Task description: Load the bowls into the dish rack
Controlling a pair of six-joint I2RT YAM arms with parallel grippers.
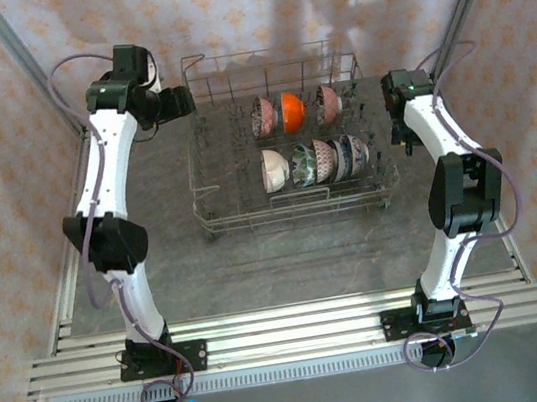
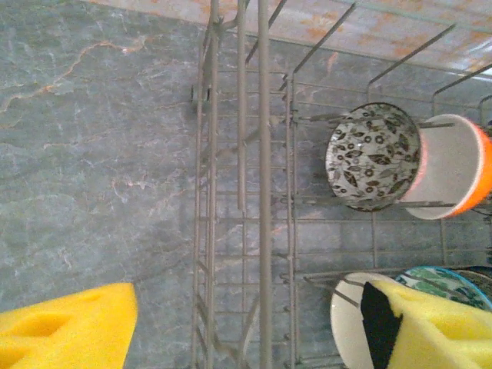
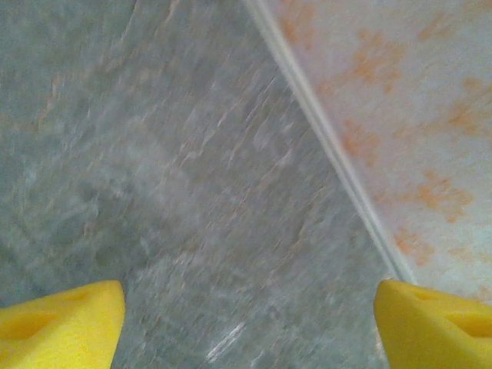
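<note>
Plainly, the load sits in the big grey wire dish rack [image 1: 208, 185] at the middle of the grey marbled worktop [image 1: 287, 259]. Eight small round ceramic bowls stand on edge between its tines, in the half toward three o'clock. Three are in the row toward twelve o'clock, with the bright orange bowl [image 1: 292, 110] in the middle. Five are in the row toward six o'clock, starting with the plain cream bowl [image 1: 275, 171]. Your left gripper [image 1: 178, 101] hangs at the rack's ten o'clock corner, released, its yellow foam pads [image 2: 69, 330] spread wide over the rack's wire wall [image 2: 261, 154] with nothing between them. From its camera the black-and-white leaf-patterned bowl [image 2: 374, 156] leans beside the orange one [image 2: 453, 165]. Your right gripper [image 1: 404, 130] waits at the rack's three o'clock side, likewise released and empty, over bare worktop. If you shift a bowl, expect it stiff, fairly weighty for its size, glazed and slippery, and likely to chip against the wire. Pinch the rim with one pad inside and one outside, and set it down gently between the tines.
</note>
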